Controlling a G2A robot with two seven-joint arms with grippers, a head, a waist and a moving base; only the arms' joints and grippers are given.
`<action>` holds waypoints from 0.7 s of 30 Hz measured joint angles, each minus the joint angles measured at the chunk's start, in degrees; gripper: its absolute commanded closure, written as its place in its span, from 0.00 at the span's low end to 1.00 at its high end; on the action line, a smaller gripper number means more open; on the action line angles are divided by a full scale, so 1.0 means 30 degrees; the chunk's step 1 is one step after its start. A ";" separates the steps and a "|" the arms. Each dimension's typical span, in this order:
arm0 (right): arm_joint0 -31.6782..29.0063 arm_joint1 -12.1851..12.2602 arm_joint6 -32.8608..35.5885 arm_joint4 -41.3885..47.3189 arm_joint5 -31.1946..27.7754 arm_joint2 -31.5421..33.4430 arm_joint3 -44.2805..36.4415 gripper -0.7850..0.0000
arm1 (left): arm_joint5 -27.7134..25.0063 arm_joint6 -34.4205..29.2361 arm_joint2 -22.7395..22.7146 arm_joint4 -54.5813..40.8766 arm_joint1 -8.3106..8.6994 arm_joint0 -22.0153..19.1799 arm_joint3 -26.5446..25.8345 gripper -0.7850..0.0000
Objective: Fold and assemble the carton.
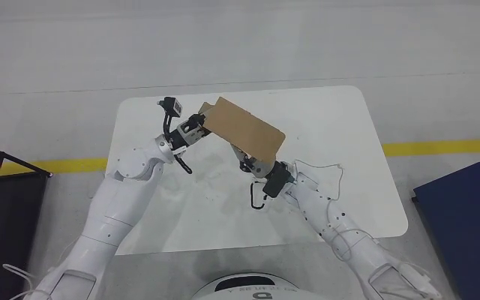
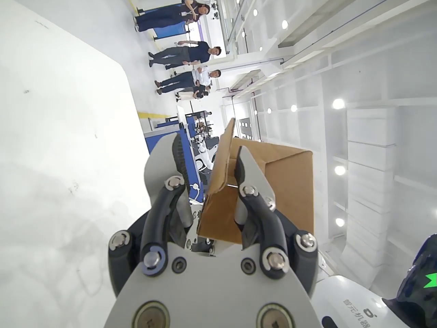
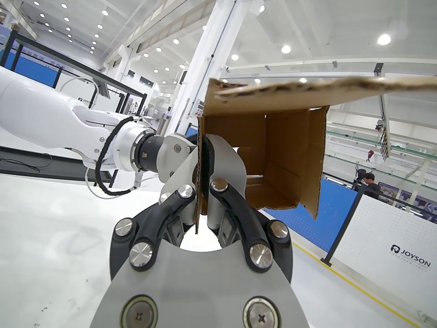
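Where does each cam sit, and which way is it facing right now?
Top view: on the robot above its arms, facing down at the table; both arms show, left gripper and right gripper at the carton.
Left wrist view: on the left wrist, facing along the open left gripper to the carton.
Right wrist view: on the right wrist, facing along the right gripper, clamped on a carton wall, into the box; left arm shows behind.
Shared: the carton, in all three.
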 measured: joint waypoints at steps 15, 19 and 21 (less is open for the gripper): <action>0.0273 -0.0088 0.0963 0.0169 -0.0436 -0.0135 0.0298 1.00 | -0.0661 0.1057 -0.0980 0.2301 0.0117 0.0586 -0.0495 0.80; 0.0335 -0.0120 0.1341 0.0113 -0.0465 -0.0218 0.0298 1.00 | -0.0672 0.1513 -0.1097 0.3338 0.0144 0.0779 -0.0828 0.76; 0.0363 -0.0140 0.1510 0.0127 -0.0494 -0.0259 0.0302 1.00 | -0.0640 0.1538 -0.1204 0.3351 0.0150 0.0893 -0.0951 0.73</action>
